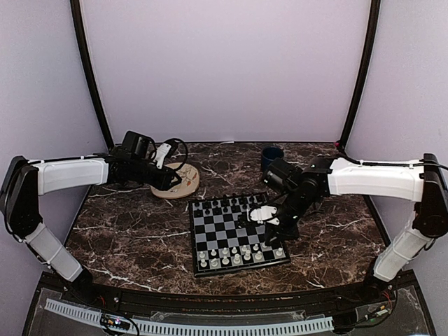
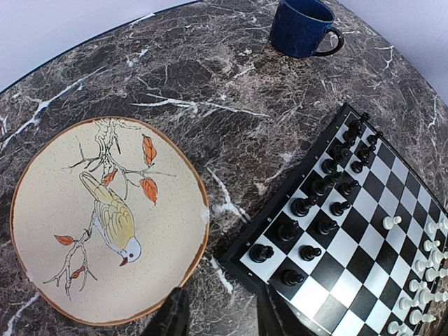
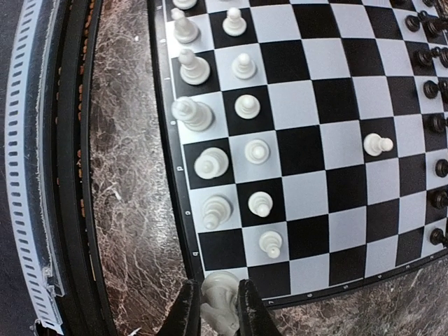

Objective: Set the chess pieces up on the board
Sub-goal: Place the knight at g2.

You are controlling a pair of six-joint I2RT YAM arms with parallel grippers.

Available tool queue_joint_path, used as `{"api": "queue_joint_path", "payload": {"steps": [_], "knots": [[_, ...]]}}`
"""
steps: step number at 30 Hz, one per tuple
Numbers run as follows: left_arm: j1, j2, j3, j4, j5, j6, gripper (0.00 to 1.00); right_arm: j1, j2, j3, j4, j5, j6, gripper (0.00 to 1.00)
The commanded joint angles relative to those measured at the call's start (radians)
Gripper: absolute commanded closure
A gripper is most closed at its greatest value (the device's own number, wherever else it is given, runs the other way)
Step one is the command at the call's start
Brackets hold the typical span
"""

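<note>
My right gripper [image 3: 217, 313] pinches a cream-white chess piece [image 3: 221, 292] at the black-and-grey checked board's [image 3: 301, 150] corner; my left gripper [image 2: 221, 318] gapes empty.

white piece [image 3: 221, 294] in right gripper [image 3: 218, 311] clipped at frame bottom, type unclear; board [image 2: 364, 231] cut off in left wrist view.

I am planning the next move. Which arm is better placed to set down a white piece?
Right. The right gripper is shut on a white piece over the board, by the white rows. The left gripper is open and empty, off the board near the plate.
</note>
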Motion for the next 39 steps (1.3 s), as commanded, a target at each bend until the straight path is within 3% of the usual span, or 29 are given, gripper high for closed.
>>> {"api": "queue_joint_path", "payload": {"steps": [1,31,39], "knots": [[-0.002,-0.008,0.022,-0.013,0.000,0.014,0.65,0.031,0.004,-0.016,-0.006,-0.003,-0.020,0.85],[-0.001,-0.019,0.024,-0.013,0.020,0.013,0.65,0.061,0.123,-0.103,0.111,0.079,0.009,0.80],[-0.002,-0.019,0.026,-0.014,0.023,0.012,0.65,0.061,0.129,-0.104,0.116,0.090,0.015,0.74]]}}
